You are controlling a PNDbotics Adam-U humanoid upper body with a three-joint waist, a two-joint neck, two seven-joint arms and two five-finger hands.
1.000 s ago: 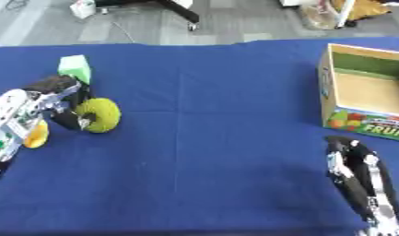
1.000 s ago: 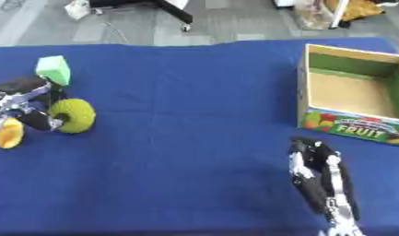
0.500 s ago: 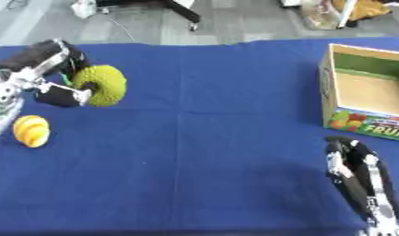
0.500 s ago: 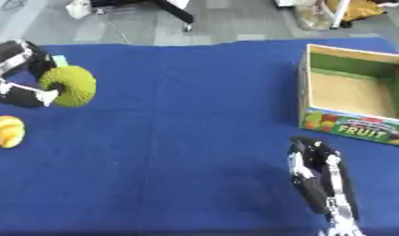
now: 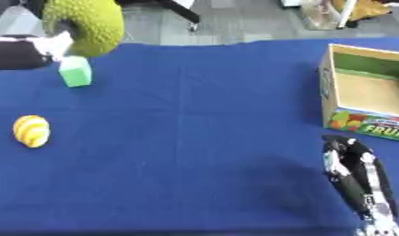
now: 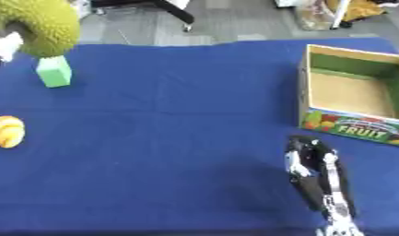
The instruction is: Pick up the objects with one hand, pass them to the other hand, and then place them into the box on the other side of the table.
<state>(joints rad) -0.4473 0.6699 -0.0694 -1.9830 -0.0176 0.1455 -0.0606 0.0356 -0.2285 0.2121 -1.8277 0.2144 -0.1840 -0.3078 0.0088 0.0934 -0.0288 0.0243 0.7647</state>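
A: Where is the fruit (image 5: 88, 24) seen?
B: It is held up at the top left, above the blue cloth (image 5: 194, 138), a bumpy yellow-green lump. The left hand (image 5: 25, 44) is pressed against its left side; only part of that hand is shown, blurred, so how its fingers are set cannot be told.

A: What is left on the cloth?
B: A green block (image 5: 76, 76) is seen just below the fruit, and a yellow striped object (image 5: 31, 131) lies nearer, well apart from the block.

A: And the box (image 6: 351, 105)?
B: It is placed at the right edge, open at the top, with green inner walls and a fruit print on its near side. Nothing is seen inside.

A: The right hand (image 6: 319, 179)?
B: It is held above the cloth at the lower right, just before the box, fingers straight and held together, nothing carried.
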